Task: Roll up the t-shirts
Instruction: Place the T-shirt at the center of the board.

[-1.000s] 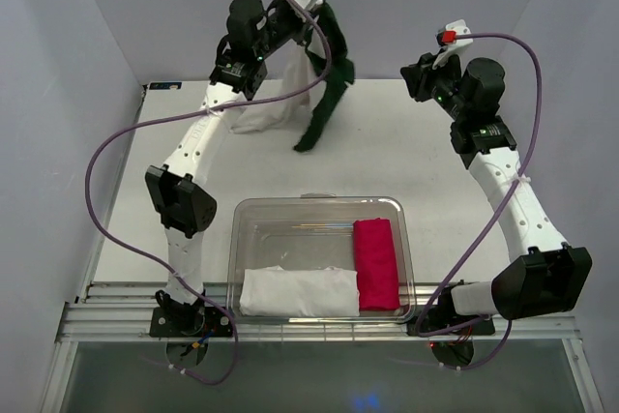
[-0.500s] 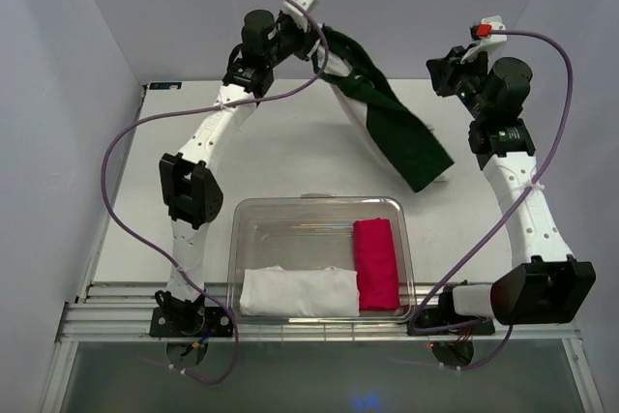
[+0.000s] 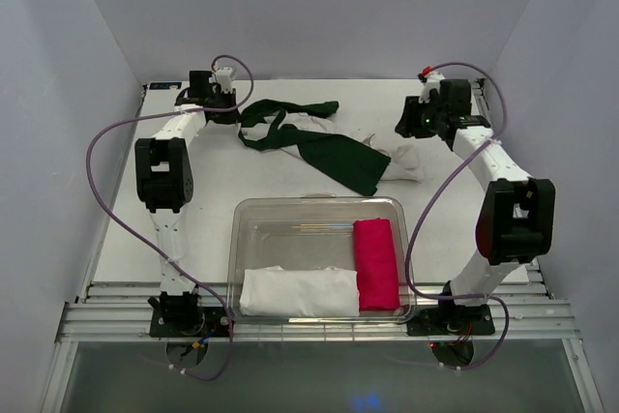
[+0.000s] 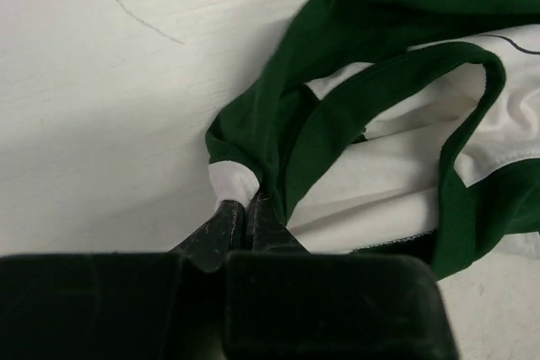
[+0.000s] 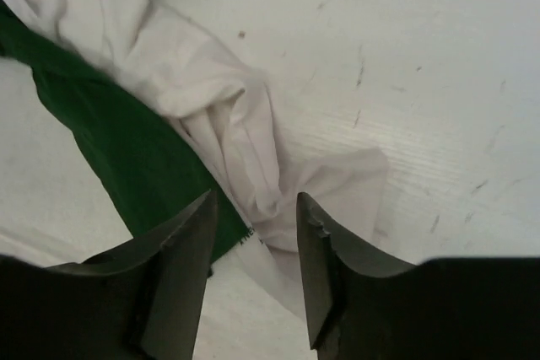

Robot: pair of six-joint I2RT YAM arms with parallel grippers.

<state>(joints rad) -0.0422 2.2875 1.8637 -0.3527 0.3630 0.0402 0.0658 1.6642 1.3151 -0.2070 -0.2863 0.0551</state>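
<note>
The left gripper (image 4: 247, 206) is clenched tight on a bunched edge of the green-and-white t-shirt (image 4: 371, 14), and a small tab of white cloth is caught in the same pinch. From the pinch the green fabric loops toward the upper right of the left wrist view. The white part of the t-shirt (image 4: 396, 166) lies inside and under those loops, on the pale table (image 4: 101, 82).

The right gripper (image 5: 253, 196) has its jaws apart and is grasping nothing. A crumpled white end of the t-shirt lies on the table below the gap, and the green part runs down the left side of that view.

From above, the t-shirt lies crumpled and unrolled across the upper middle of the frame. The green part stretches from the left gripper at upper left toward the centre, and white shows at its right end, near the right gripper.

Just below it, at lower centre, is a clear plastic bin (image 3: 317, 202). It holds a white roll (image 3: 298, 292) along its near wall and a pink roll (image 3: 375, 263) at its right.
</note>
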